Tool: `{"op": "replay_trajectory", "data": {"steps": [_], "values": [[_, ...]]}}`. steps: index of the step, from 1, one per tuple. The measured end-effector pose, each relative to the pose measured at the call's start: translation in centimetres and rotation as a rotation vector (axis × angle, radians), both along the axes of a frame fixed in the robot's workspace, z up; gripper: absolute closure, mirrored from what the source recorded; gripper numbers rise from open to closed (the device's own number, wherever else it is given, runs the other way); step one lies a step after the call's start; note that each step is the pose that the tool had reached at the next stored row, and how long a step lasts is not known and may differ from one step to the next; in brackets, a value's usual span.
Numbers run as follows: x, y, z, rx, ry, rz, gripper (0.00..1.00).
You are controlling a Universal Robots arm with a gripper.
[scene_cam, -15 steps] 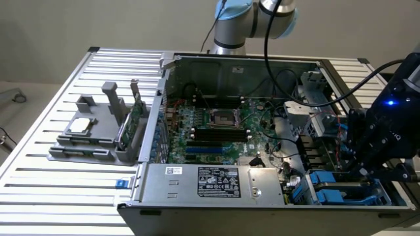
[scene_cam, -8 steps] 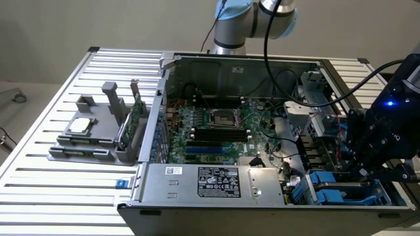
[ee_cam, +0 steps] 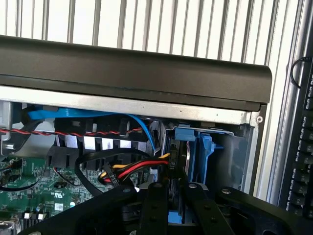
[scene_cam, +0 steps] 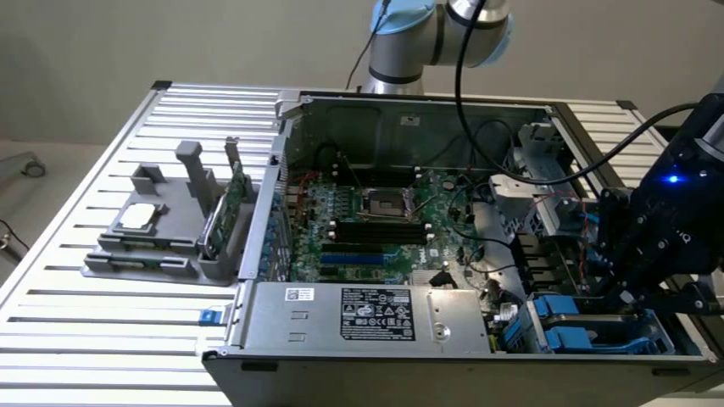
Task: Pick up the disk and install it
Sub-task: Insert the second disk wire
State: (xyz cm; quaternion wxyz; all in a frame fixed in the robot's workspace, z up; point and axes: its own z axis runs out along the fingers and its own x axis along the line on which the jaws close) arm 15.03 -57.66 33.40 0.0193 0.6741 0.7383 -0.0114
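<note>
The disk [ee_cam: 179, 156] is seen edge-on in the wrist view: a thin dark-and-silver slab with its blue carrier bracket [ee_cam: 185, 133] at the far end. It stands in the drive bay [ee_cam: 230, 152] at the corner of the open computer case. My gripper [ee_cam: 174, 210] is shut on the disk, one black finger [ee_cam: 154, 205] on each side. In the exterior view my gripper [scene_cam: 625, 297] hangs low over the case's front corner on the exterior view's right, just above the blue carriers [scene_cam: 565, 322] in the bay.
Red, yellow and black power cables [ee_cam: 132, 169] and a blue data cable [ee_cam: 142, 125] run close beside the bay. The case's black rim [ee_cam: 132, 68] lies just beyond. A grey fixture [scene_cam: 147, 246] on the slatted table holds a processor chip [scene_cam: 138, 216] and a green circuit card [scene_cam: 232, 208].
</note>
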Motion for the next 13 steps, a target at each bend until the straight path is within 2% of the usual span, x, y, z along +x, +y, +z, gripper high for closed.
{"op": "replay_trajectory", "data": {"steps": [13], "values": [[0.05,0.01,-0.2,-0.0002,-0.0004,0.013,0.82]]}}
